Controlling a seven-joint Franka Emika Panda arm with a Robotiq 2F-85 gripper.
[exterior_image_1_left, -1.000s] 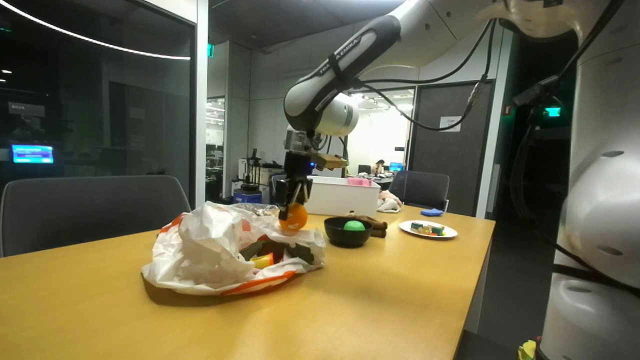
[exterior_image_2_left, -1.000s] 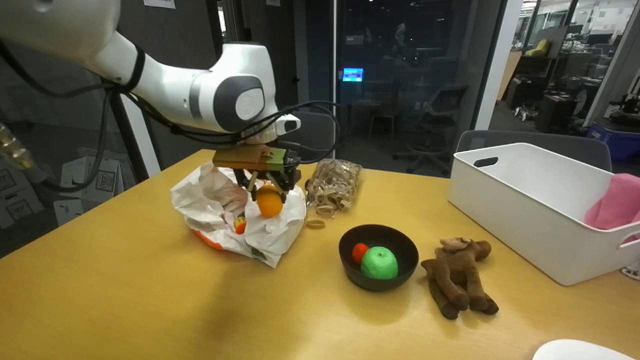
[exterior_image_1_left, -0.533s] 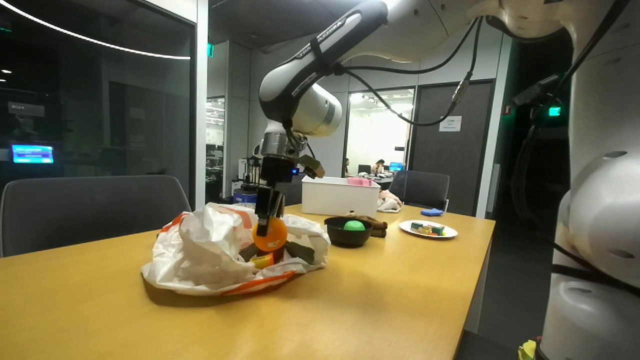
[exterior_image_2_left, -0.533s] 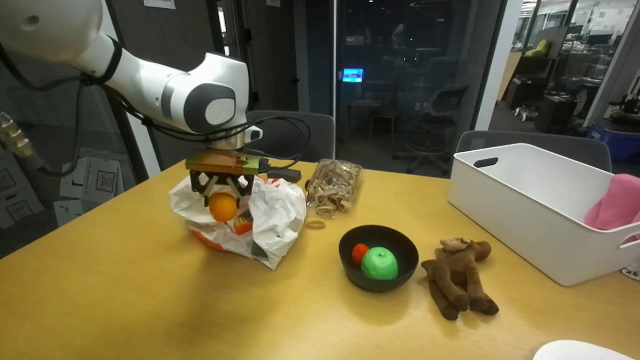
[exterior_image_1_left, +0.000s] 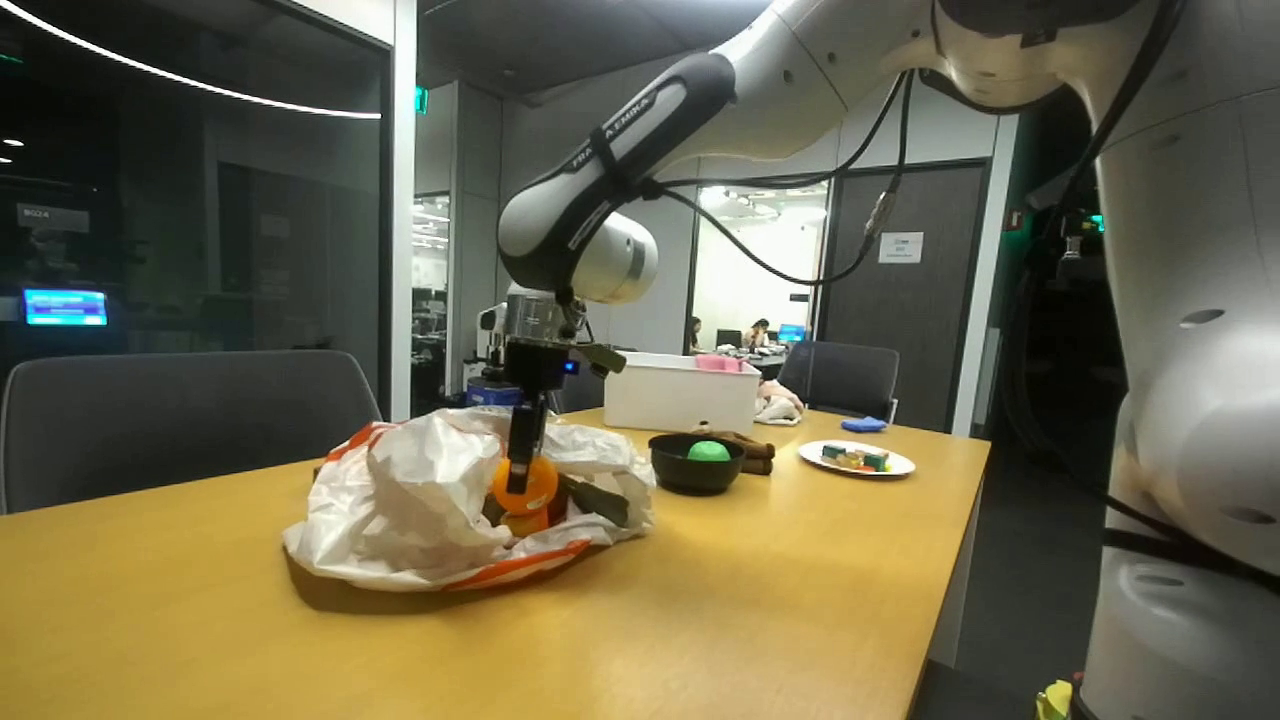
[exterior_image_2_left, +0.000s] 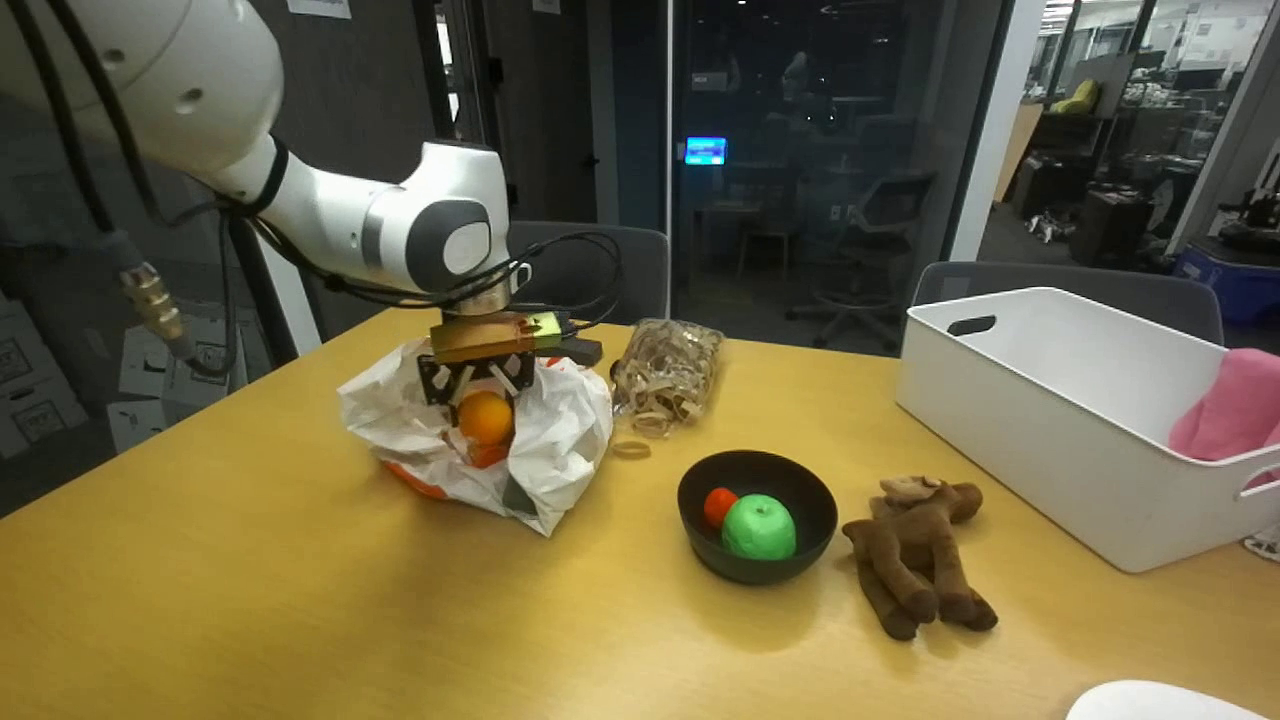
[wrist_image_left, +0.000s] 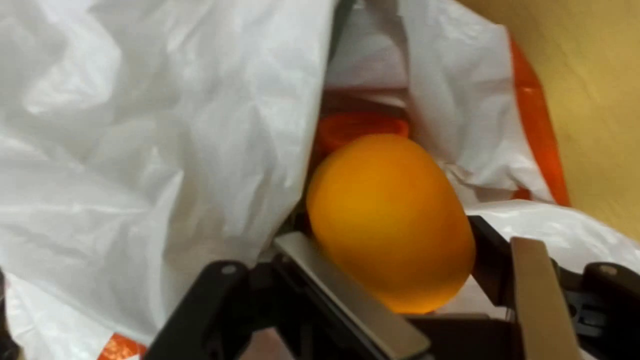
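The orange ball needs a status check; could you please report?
Gripper closed on orange ball. Ball at opening of white plastic bag. Possibly in the way: orange-red item inside bag, near ball.

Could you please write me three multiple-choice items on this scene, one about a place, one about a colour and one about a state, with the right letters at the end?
1. Where is the round green object?
A) in the white bin
B) in the black bowl
C) on the white plate

2. What colour is the plush animal?
A) pink
B) grey
C) brown

3. How does the tool stand?
A) closed on the round orange object
B) wide open, with nothing between its jaws
C) closed on the plush animal

Right letters:
1 B, since both exterior views show it within the bowl's rim.
2 C, since its body and legs look brown in an exterior view.
3 A, since in the wrist view the jaws stand against both sides of the round orange object.
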